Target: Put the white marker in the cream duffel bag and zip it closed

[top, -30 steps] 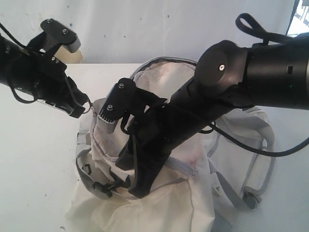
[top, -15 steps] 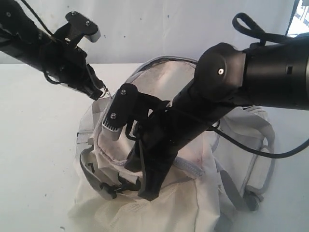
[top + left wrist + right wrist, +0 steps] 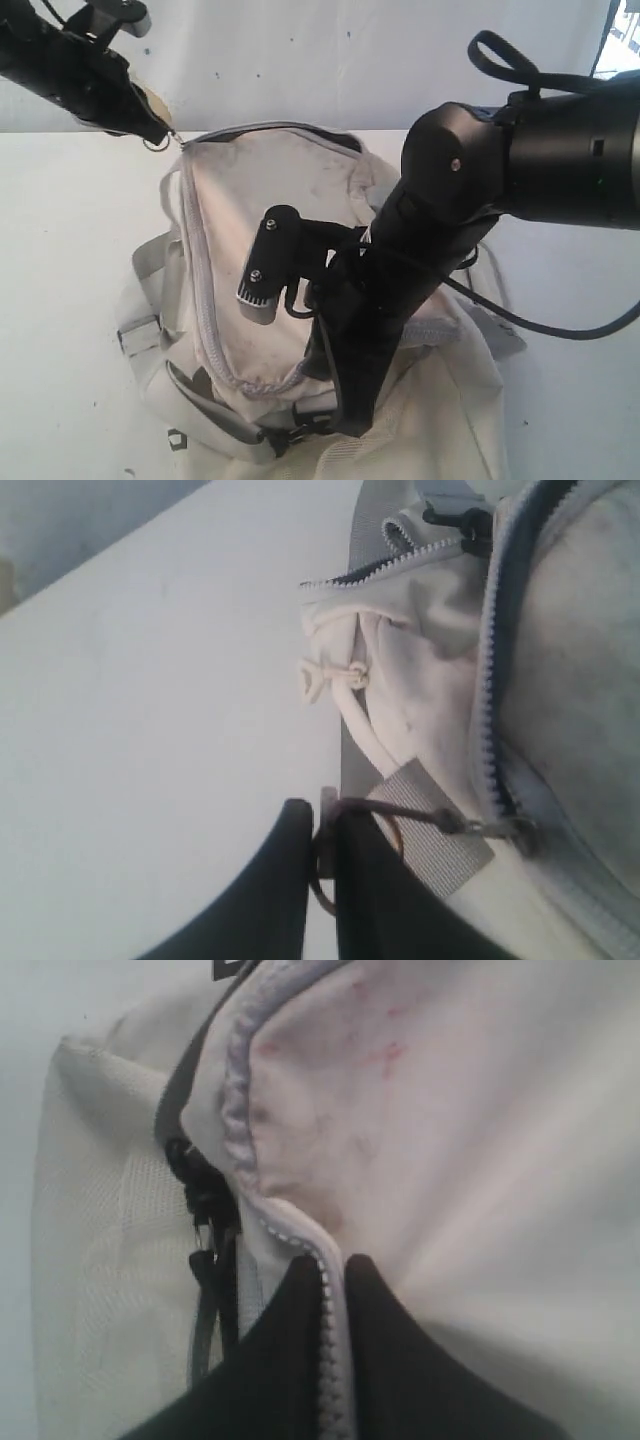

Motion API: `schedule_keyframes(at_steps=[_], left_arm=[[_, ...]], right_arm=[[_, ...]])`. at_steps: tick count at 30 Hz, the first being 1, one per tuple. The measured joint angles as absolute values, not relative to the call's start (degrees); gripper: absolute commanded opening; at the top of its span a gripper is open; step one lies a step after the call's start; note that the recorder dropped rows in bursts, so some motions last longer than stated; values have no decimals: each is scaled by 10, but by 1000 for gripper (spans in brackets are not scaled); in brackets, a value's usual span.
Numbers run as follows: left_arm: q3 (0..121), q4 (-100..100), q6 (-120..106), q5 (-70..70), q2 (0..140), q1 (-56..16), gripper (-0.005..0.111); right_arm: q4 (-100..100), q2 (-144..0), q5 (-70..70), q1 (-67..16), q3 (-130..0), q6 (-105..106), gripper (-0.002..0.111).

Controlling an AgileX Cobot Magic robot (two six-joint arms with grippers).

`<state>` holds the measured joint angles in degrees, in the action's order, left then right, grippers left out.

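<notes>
High exterior; wrist close-ups of bag [image 3: 240,190]

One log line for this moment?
left gripper: jaws shut on zip pull; right gripper: jaws shut on bag; marker: unseen

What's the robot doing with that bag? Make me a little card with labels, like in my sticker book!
bag: cream duffel bag, lying on the white table
left pincer: shut on the zipper pull
right pincer: shut, pinching the bag's zipper edge
white marker: not in sight in any view
zip: cannot tell how far it is closed
</notes>
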<state>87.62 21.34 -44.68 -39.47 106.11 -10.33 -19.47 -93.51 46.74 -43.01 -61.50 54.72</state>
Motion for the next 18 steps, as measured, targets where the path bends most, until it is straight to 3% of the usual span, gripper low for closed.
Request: schedule_keyframes(at_steps=[8, 18], left_arm=[[876, 227, -409, -484, 1061, -29, 0], [876, 242, -353, -546, 1039, 11, 0]], right_arm=[[-110, -935, 475, -425, -615, 498, 0], [-110, -935, 468, -322, -615, 483, 0]])
